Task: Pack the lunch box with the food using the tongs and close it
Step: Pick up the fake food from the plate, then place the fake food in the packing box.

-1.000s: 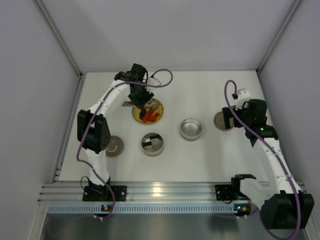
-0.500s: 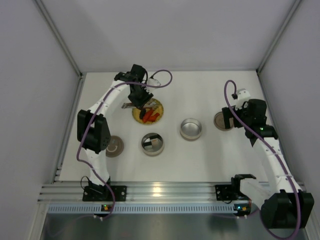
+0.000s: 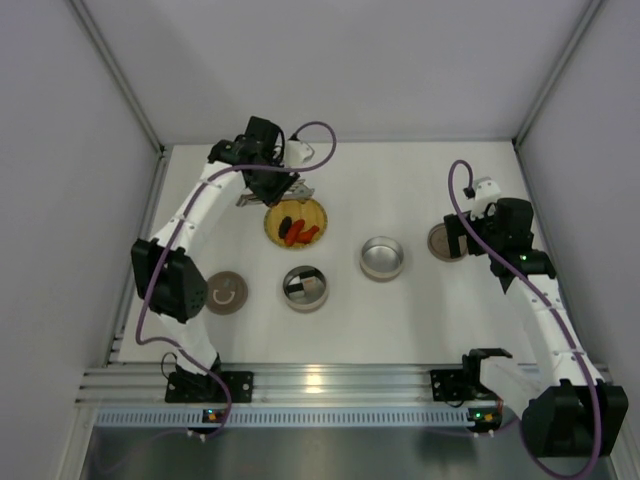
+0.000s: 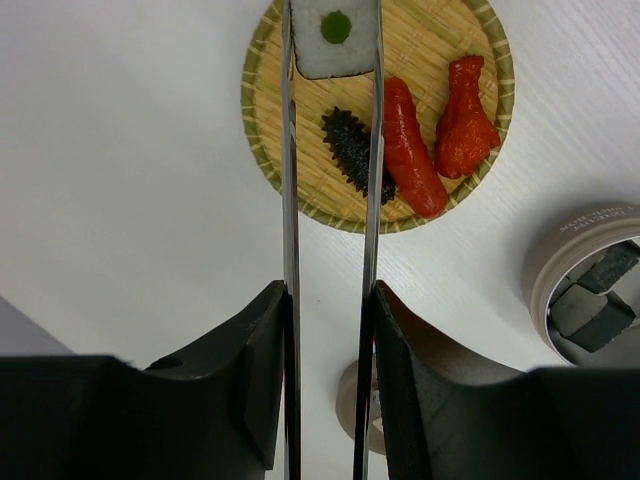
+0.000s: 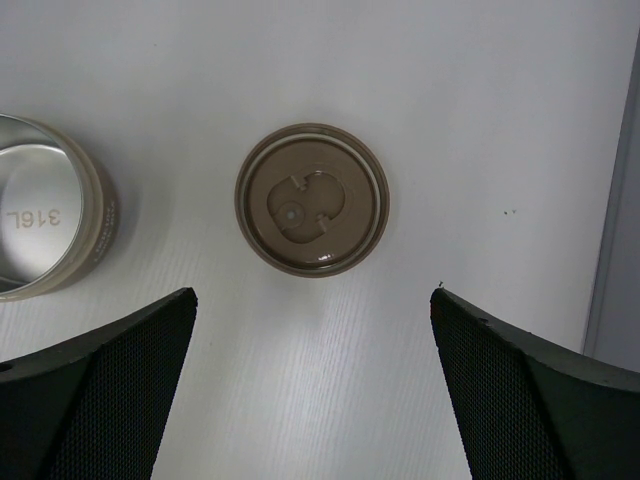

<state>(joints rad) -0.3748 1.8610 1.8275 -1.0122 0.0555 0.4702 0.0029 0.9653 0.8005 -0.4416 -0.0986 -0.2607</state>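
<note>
My left gripper (image 4: 330,292) is shut on the slim metal tongs (image 4: 290,190), which reach out over the woven yellow plate (image 4: 440,40). A white sushi roll with a green centre (image 4: 335,40) sits between the tong tips at the plate's far edge. Also on the plate lie two red-orange pieces (image 4: 412,150) (image 4: 467,115) and a dark spiky piece (image 4: 355,150). One lunch box tin (image 3: 305,288) holds dark-wrapped pieces. My right gripper (image 5: 312,300) is open and empty, hovering near a brown lid (image 5: 312,200).
An empty steel tin (image 3: 383,258) stands right of the filled one. A second brown lid (image 3: 227,292) lies at the left near my left arm. Grey walls enclose the white table (image 3: 400,180) on three sides.
My left gripper has risen, and the tongs have narrowed onto the white roll. The right arm has not moved.
</note>
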